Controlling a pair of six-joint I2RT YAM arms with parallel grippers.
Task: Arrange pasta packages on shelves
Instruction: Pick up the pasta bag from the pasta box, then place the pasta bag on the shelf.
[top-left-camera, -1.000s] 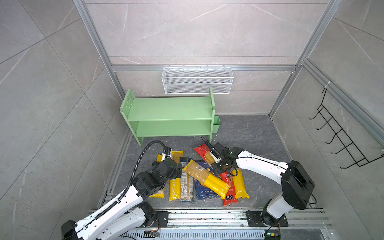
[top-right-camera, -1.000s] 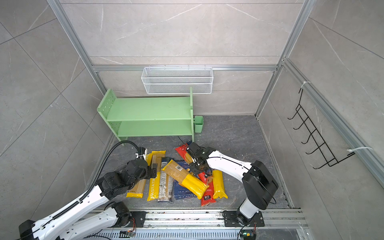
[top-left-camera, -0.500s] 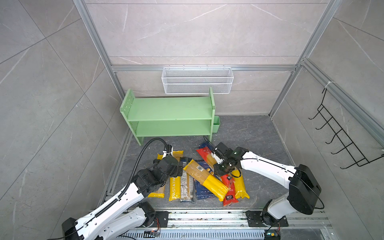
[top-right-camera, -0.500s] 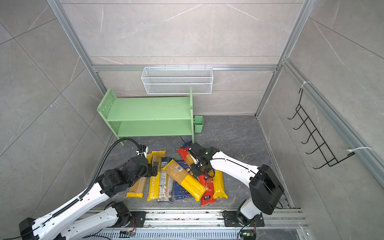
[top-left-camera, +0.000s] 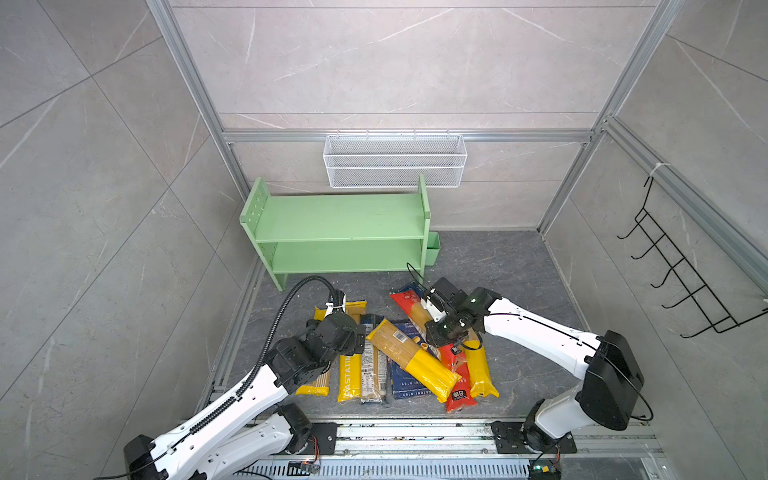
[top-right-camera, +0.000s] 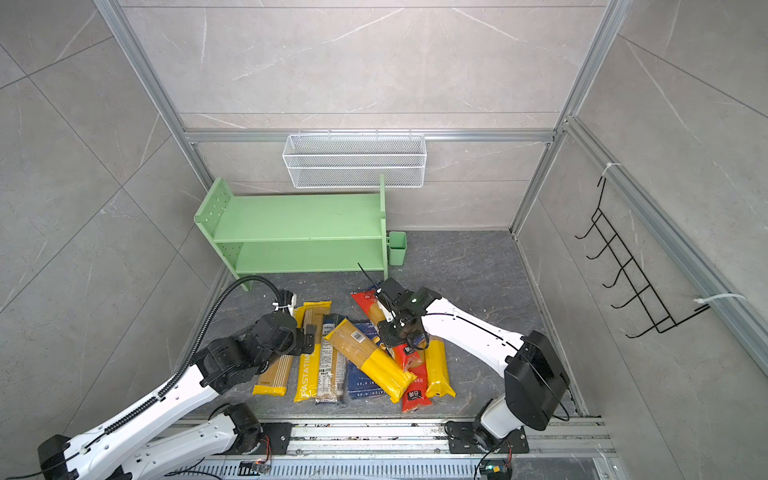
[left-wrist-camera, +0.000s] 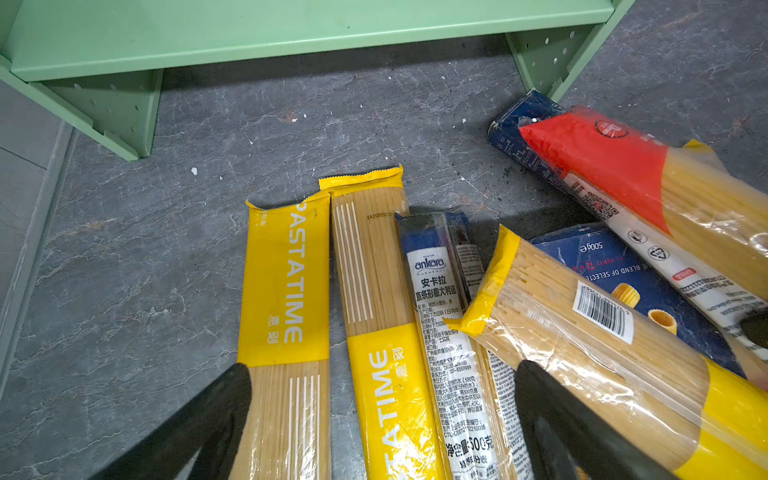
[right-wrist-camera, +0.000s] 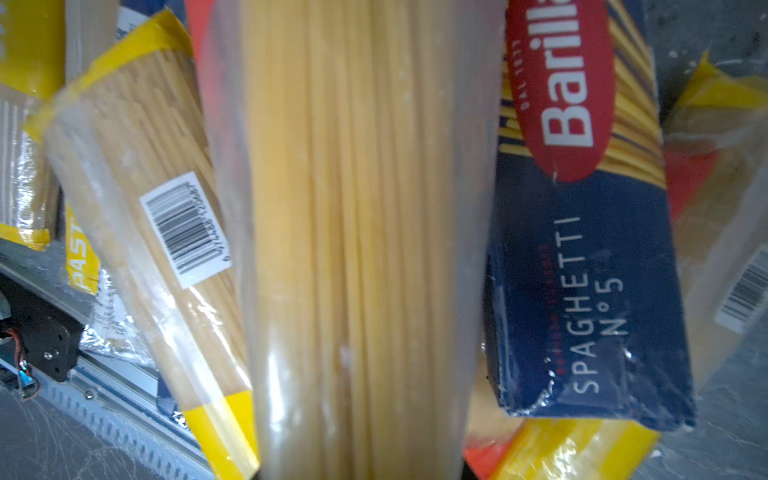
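Observation:
Both boards of the pale green shelves (top-left-camera: 340, 216) (top-right-camera: 299, 218) at the back are bare. Several pasta packages (top-left-camera: 409, 361) lie in a pile on the dark floor in front. My right gripper (top-left-camera: 436, 332) (top-right-camera: 392, 332) is shut on the middle of a clear red-ended spaghetti bag (top-left-camera: 409, 303) (right-wrist-camera: 357, 208), beside a blue Barilla spaghetti pack (right-wrist-camera: 582, 270). My left gripper (left-wrist-camera: 382, 372) (top-left-camera: 359, 332) hangs open over two yellow PASTATIME packs (left-wrist-camera: 284, 282) and an Ankara pack (left-wrist-camera: 440, 299), holding nothing.
A white wire mesh basket (top-left-camera: 395, 160) hangs on the back wall above the shelves. A black hook rack (top-left-camera: 681, 270) is on the right wall. A small green cup (top-left-camera: 432, 249) hangs on the shelf's right side. The metal rail (top-left-camera: 415, 432) runs along the front.
My right gripper's jaws have closed round the red-ended spaghetti bag, and the arm has risen slightly. The left arm has hardly moved and stays open.

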